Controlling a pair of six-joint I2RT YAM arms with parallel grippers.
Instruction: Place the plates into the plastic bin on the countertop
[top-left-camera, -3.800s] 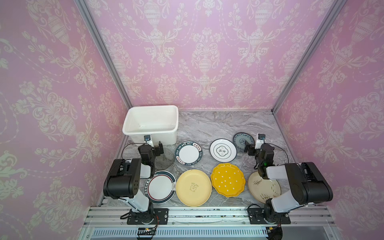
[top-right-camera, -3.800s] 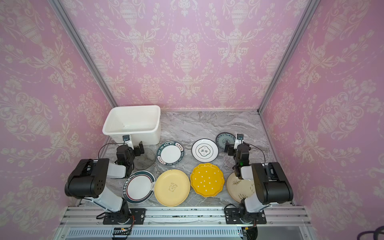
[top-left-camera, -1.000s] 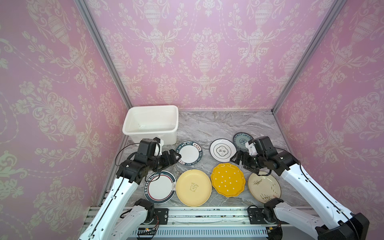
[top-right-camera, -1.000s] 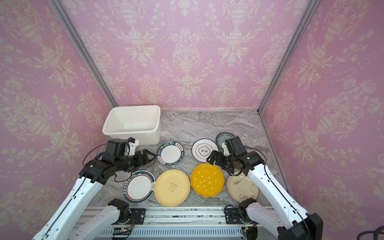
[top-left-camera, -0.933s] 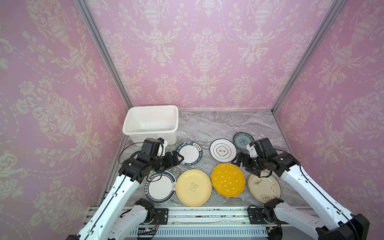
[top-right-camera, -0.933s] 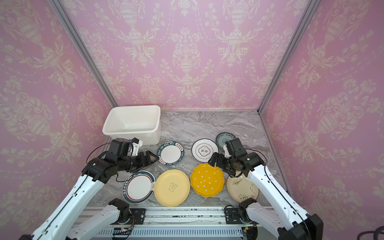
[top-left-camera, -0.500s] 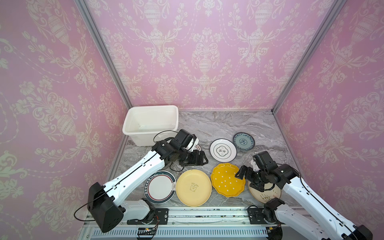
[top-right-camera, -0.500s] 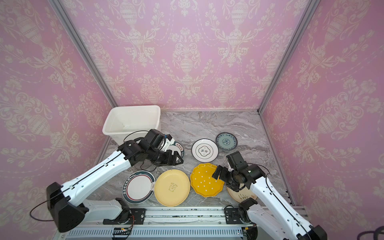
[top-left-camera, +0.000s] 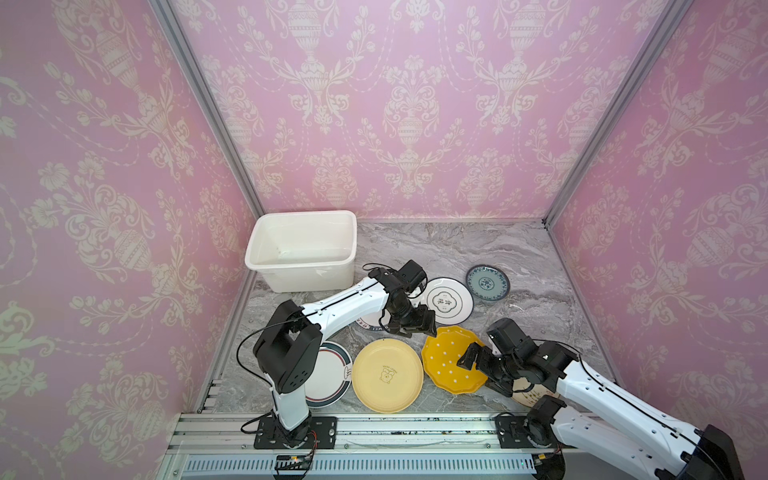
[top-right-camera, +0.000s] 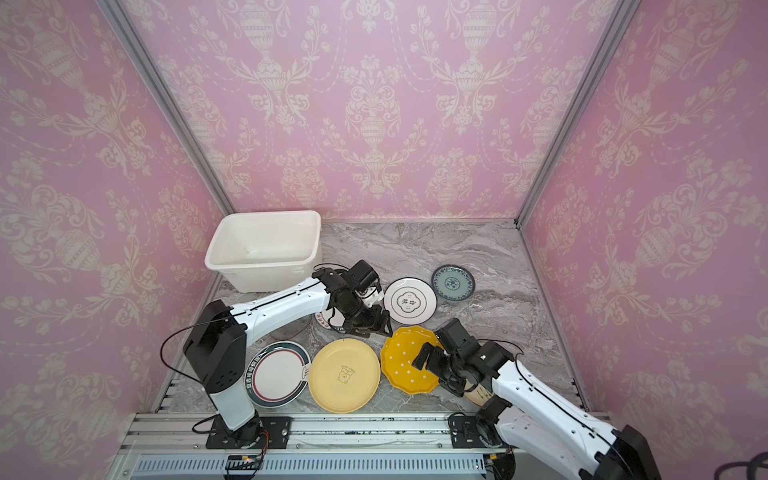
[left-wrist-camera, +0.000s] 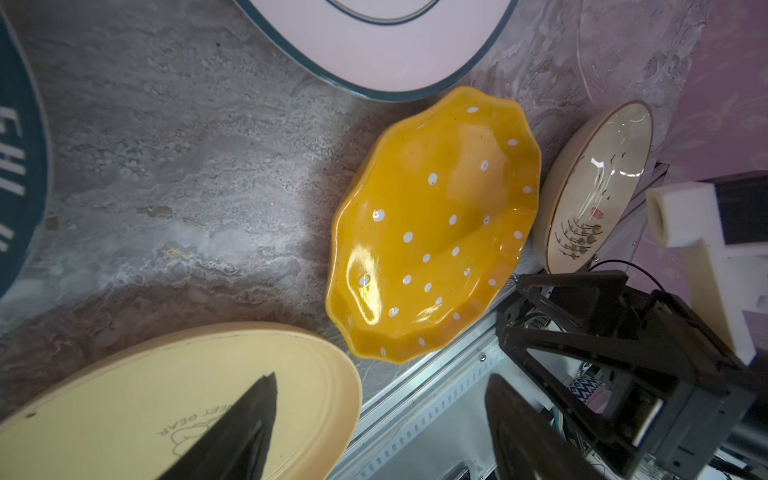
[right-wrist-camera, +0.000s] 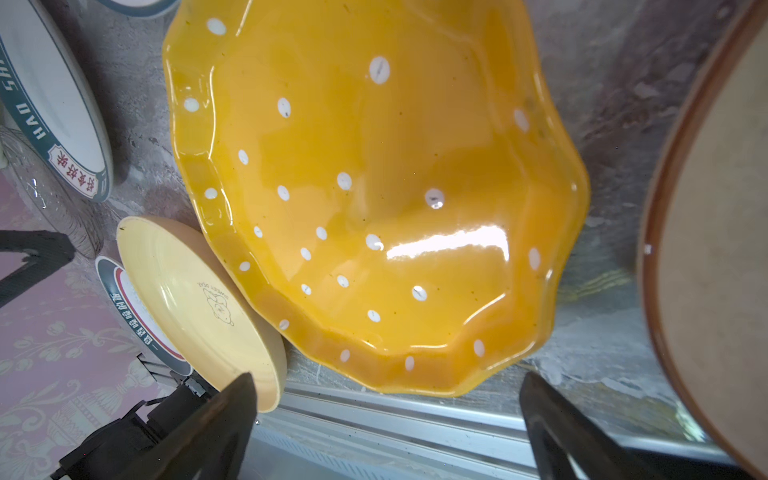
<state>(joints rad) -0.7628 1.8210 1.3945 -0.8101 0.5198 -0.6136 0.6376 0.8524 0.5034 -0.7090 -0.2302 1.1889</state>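
Note:
Several plates lie on the countertop (top-left-camera: 436, 245). A pale yellow plate (top-left-camera: 387, 374) and a yellow white-dotted scalloped plate (top-left-camera: 446, 353) sit near the front edge. My left gripper (top-left-camera: 411, 326) hangs open over the gap behind those two. In the left wrist view the left gripper (left-wrist-camera: 380, 399) holds nothing, one finger over the pale yellow plate (left-wrist-camera: 124, 407). My right gripper (top-left-camera: 478, 368) stands open above the dotted plate's right side. Nothing is between the fingers of the right gripper (right-wrist-camera: 386, 386), which straddle the edge of the dotted plate (right-wrist-camera: 374, 187). The white plastic bin (top-left-camera: 303, 272) stands empty at the back left.
A white plate with a dark rim (top-left-camera: 446, 300) and a blue-patterned plate (top-left-camera: 487, 284) lie behind the grippers. A stripe-rimmed plate (top-left-camera: 332, 374) is at the front left. My left arm partly covers a dark-rimmed plate (top-left-camera: 372, 326). A cream plate (top-left-camera: 530, 397) lies under my right arm. A clear glass plate (right-wrist-camera: 45, 195) shows in the right wrist view.
My left arm has swung from beside the bin to the middle, its gripper now behind the two yellow plates. My right gripper has come forward and down over the dotted plate.

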